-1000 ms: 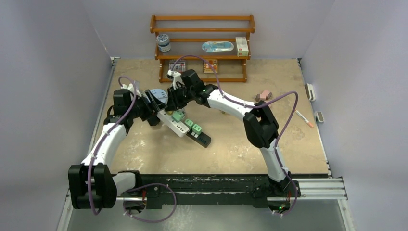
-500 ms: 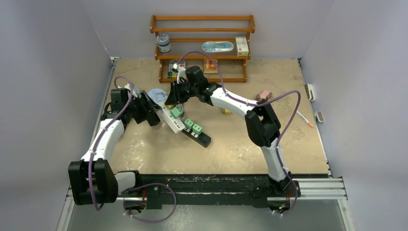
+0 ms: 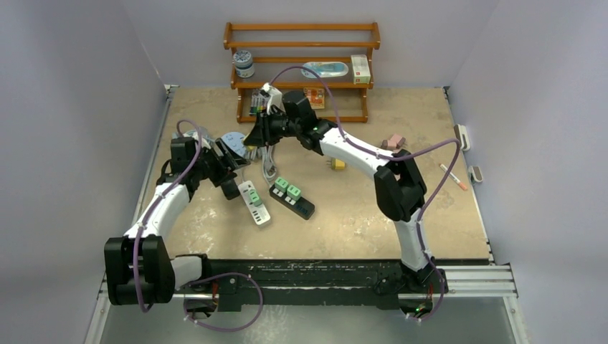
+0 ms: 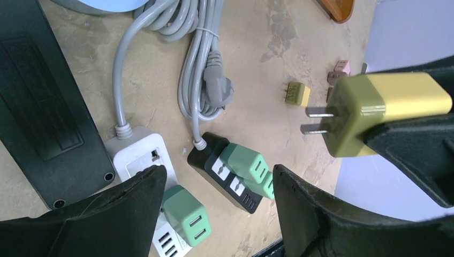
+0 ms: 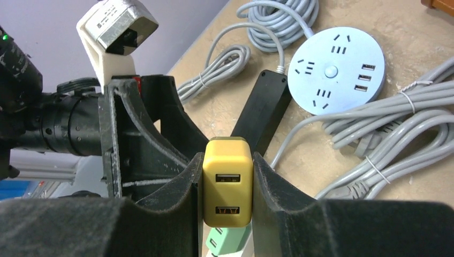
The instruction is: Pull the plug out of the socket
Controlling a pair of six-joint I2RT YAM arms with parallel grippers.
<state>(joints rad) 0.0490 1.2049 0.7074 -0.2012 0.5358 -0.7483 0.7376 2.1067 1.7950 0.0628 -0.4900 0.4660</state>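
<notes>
The plug point(image 5: 227, 182) is a mustard-yellow cube with two flat metal prongs and two USB ports on its back. The right gripper point(image 3: 258, 136) pinches its sides, holding it in the air behind the white power strip point(image 3: 255, 202), apart from it. The left gripper point(image 4: 218, 171) is spread wide over that strip's cable end, holding nothing. A green plug point(image 4: 184, 214) sits in the strip.

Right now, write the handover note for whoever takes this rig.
Right gripper: shut on the yellow plug, held in the air, prongs bare.
Left gripper: open, above the white power strip, which lies on the table with a green plug in it.
Done: the yellow plug is clear of every socket.
Left: probably only to set the plug down and back both arms off.
</notes>
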